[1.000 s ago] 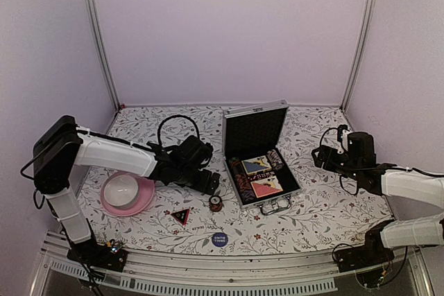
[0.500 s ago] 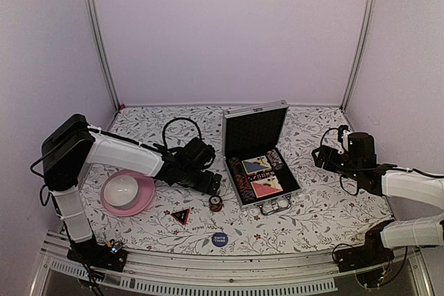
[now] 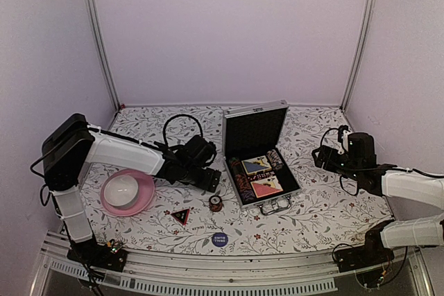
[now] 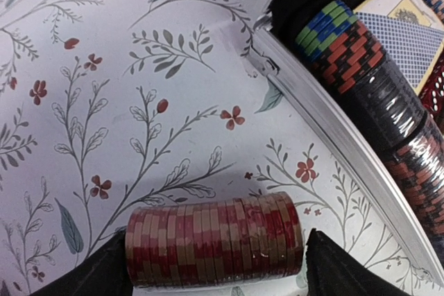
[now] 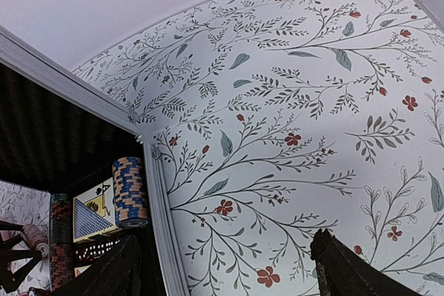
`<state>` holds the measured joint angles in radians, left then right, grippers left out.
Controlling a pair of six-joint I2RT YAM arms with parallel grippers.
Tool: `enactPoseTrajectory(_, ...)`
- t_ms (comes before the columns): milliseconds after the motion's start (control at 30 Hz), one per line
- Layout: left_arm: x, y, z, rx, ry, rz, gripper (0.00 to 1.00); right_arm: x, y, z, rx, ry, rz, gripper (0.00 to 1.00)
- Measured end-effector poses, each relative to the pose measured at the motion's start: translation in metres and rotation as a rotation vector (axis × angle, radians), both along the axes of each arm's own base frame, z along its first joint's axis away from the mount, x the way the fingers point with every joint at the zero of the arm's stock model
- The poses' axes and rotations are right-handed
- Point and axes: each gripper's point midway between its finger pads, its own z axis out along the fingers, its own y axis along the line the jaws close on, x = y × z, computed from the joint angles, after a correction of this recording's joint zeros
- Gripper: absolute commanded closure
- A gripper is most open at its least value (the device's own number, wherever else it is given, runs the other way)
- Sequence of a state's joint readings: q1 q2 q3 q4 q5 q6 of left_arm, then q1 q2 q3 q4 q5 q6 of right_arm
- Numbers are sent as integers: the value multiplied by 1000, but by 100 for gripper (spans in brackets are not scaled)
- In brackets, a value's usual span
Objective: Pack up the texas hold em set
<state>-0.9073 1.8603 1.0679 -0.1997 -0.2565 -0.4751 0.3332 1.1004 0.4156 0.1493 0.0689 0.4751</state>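
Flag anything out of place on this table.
A roll of red striped poker chips lies on its side on the table, outside the open silver case, between the left gripper's spread fingers. The red-black triangle and blue disc also sit loose near the front edge. Nothing looks spilled or damaged.

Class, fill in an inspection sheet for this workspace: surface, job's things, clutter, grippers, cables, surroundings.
Surface: table under a floral cloth.
Job's things: silver case open, holding chips and cards; chip roll, red-black triangle and blue disc lie outside it.
Clutter: pink plate with white bowl.
Grippers: left gripper straddles the chip roll, grip unclear; right gripper open over bare cloth.
Cables: black cable loops at both arms.
Surroundings: plain walls, metal frame posts.
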Motion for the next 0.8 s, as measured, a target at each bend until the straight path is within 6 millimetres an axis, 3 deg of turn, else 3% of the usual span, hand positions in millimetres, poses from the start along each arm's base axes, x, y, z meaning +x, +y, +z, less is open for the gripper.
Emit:
enactPoseTrajectory(267, 4, 0, 0, 8, -10, 16, 28, 0, 0, 0, 1, 0, 0, 14)
enactPoseTrajectory(800, 3, 3, -6, 14, 13, 48, 22, 0, 0, 0, 2, 0, -1, 14)
